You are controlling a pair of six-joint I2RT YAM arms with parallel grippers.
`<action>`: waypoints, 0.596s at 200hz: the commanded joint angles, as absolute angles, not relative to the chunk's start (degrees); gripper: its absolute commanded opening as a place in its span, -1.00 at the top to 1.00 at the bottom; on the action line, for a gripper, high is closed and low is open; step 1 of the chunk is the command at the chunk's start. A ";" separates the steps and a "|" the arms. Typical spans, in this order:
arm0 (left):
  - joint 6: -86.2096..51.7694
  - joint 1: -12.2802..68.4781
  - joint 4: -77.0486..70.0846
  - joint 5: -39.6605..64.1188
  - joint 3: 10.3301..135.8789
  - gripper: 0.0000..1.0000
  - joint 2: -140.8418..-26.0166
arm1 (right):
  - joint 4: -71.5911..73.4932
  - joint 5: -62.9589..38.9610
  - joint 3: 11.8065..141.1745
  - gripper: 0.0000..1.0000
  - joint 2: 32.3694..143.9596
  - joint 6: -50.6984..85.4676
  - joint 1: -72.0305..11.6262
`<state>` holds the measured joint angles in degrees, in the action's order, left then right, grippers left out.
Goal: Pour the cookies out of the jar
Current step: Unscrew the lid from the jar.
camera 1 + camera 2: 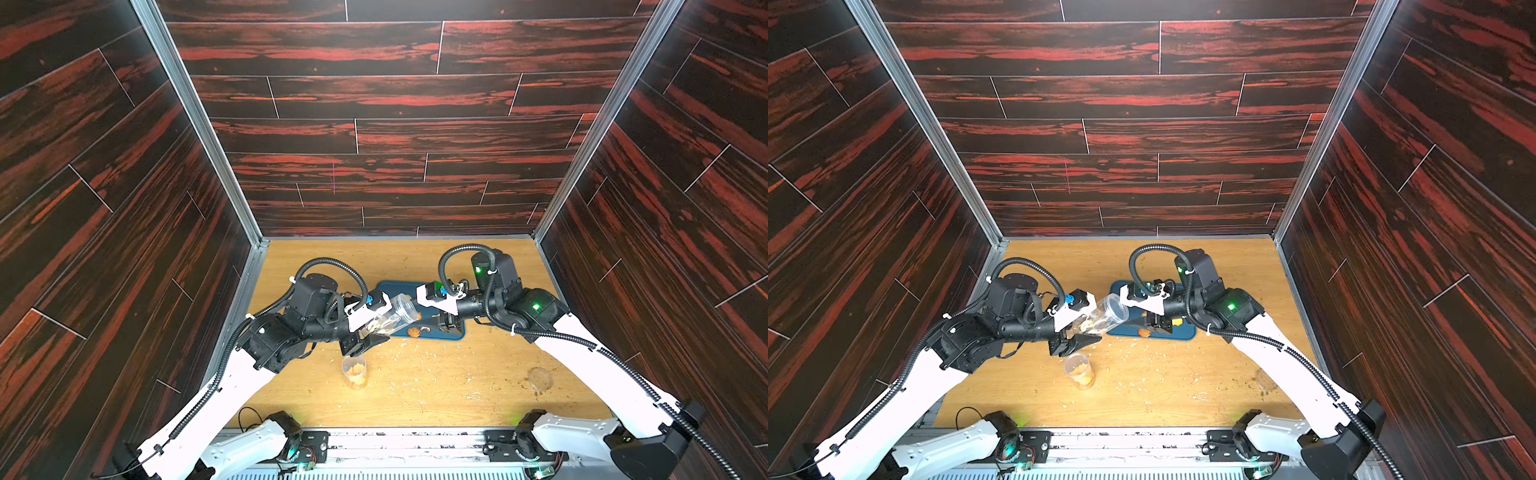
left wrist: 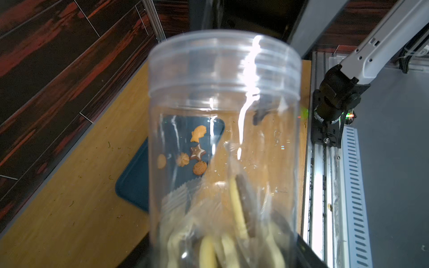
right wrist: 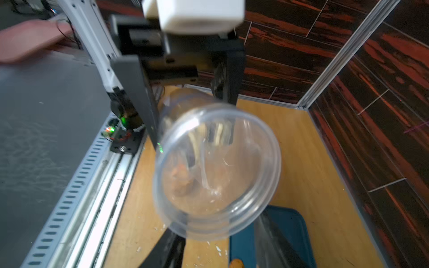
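Note:
My left gripper point(image 1: 376, 328) is shut on a clear plastic jar point(image 1: 395, 318), tilted with its lidded end over the blue tray point(image 1: 432, 333). Inside the jar point(image 2: 222, 92), pale yellow and dark cookies point(image 2: 236, 208) sit low down in a crinkled clear wrapper. Several cookies point(image 2: 198, 150) lie on the tray, among them a fish, a star and round ones. My right gripper point(image 1: 449, 326) hangs over the tray just beyond the jar's mouth. In the right wrist view the jar's rim point(image 3: 216, 167) hides its fingertips; both fingers show below. It is half open, with nothing seen in it.
A small clear cup point(image 1: 354, 372) of orange snacks stands just in front of the left gripper. A clear lid point(image 1: 540, 378) lies at the front right. Pale crumbs point(image 1: 415, 365) are scattered over the wooden table. Dark panelled walls close in three sides.

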<state>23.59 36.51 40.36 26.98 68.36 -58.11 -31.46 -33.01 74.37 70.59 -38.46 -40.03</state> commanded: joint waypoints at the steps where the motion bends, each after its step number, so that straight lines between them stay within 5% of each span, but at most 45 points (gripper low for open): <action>1: 22.56 36.14 39.05 26.81 68.61 0.27 -57.48 | -27.16 -30.35 73.01 -0.13 68.34 -36.25 -40.09; 25: 23.19 36.19 38.95 25.41 68.47 0.26 -57.39 | -19.03 -29.42 72.89 -0.22 65.19 -20.11 -36.87; 43: 23.57 36.08 38.98 24.16 68.35 0.27 -57.13 | -16.07 -15.91 75.48 -0.97 63.64 2.16 -35.16; 55: 24.02 36.17 38.85 23.46 68.21 0.27 -56.94 | -24.28 -6.66 81.41 -0.98 65.08 16.86 -33.25; 76: 24.37 36.13 38.41 22.75 67.78 0.27 -56.70 | -43.01 -21.51 96.57 -0.97 74.36 27.73 -25.82; 119: 24.80 36.13 38.34 21.85 67.83 0.26 -56.78 | -77.08 -35.24 123.80 -0.98 93.91 33.63 -25.40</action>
<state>23.77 36.07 38.54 22.55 68.34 -57.67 -51.64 -26.46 116.49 85.76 23.38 -25.17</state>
